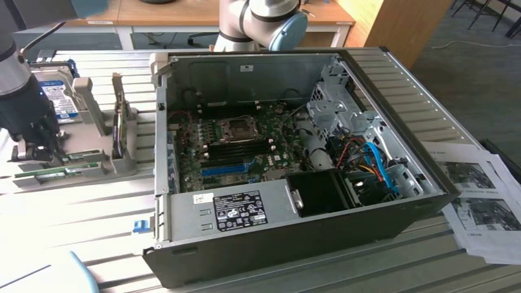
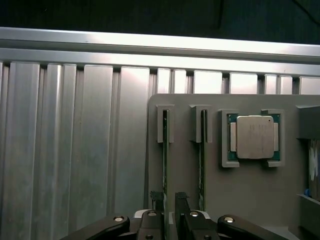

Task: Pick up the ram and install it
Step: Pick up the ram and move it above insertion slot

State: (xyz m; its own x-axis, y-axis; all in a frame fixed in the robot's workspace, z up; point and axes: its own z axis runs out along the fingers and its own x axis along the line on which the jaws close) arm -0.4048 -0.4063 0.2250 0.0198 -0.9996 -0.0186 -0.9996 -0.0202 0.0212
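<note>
Picking the ram, pre-grasp step | gripper [image 2: 169, 202] open, holding nothing, jaws either side of the ram [image 2: 165, 150] | ram on edge in grey holder [image 2: 240, 200], outside PC case [image 1: 285, 244] | judgement: pinch needs centring on board, clear of twin stick [image 2: 202, 160] just beside

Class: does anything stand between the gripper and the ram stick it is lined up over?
Nothing visible does. The gripper has its jaws open either side of the ram, which stands on edge in the grey holder. The second stick sits beside it, apart.
</note>
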